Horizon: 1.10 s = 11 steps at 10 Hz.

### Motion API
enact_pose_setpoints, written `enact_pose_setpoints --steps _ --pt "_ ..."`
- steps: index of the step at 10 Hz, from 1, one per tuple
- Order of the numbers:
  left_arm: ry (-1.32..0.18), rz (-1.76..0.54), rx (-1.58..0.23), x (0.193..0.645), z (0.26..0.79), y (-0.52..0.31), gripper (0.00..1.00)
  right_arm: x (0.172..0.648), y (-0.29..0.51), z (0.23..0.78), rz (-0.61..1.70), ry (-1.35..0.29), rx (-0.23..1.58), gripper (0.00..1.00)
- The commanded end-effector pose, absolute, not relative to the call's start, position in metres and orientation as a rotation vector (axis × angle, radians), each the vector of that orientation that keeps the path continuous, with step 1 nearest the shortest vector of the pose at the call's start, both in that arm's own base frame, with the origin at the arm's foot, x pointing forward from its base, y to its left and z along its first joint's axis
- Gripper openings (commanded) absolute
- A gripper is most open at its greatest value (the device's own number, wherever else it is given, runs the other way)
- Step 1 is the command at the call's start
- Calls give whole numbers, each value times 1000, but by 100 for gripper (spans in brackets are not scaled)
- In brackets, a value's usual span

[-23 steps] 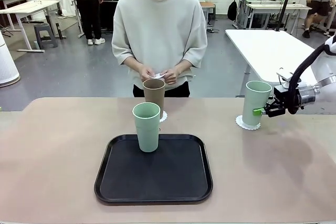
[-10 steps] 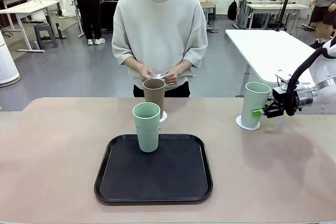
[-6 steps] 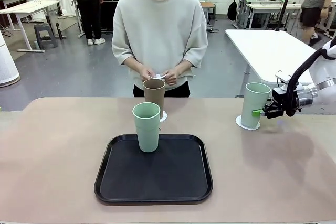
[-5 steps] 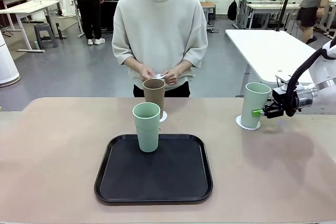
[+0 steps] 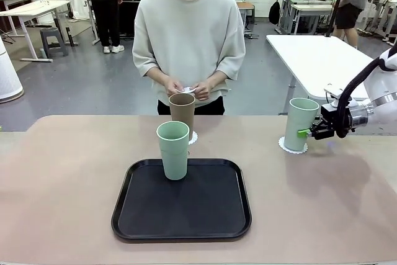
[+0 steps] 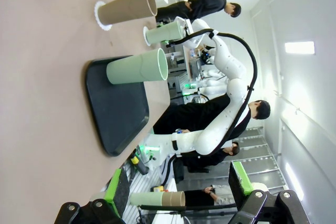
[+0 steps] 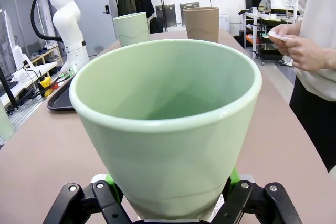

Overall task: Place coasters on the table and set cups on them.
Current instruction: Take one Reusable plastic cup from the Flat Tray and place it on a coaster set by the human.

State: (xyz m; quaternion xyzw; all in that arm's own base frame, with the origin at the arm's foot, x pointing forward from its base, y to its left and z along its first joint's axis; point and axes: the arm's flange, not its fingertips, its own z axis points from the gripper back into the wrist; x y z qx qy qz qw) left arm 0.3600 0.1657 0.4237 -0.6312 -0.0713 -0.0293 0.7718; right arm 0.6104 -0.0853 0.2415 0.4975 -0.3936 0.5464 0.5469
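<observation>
A pale mint cup stands at the right of the beige table, its base on a white lacy coaster. My right gripper is shut on this cup; in the right wrist view the cup sits between the green pads. A brown cup stands on a second coaster behind the tray. Another mint cup stands on the black tray. The person holds a white coaster in both hands. My left gripper is open with nothing between its fingers.
The person stands at the far edge, hands just above the brown cup. A white-topped table stands behind the right arm. In the left wrist view the tray and all three cups lie far off.
</observation>
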Motion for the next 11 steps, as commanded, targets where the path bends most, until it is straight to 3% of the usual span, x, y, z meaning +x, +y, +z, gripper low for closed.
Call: enact_pose_setpoints --steps 1,6,7,11 --pt "-157 -58 -1367 359 426 167 100 621 -85 244 1267 -938 1210 84" --pt "-157 -58 -1367 359 426 167 100 622 -85 239 1268 -919 1213 84" --pt "-157 -58 -1367 359 426 167 100 622 -83 239 1273 -918 1217 100" --pt "-157 -58 -1367 359 426 167 100 621 -83 237 1285 -889 1208 100"
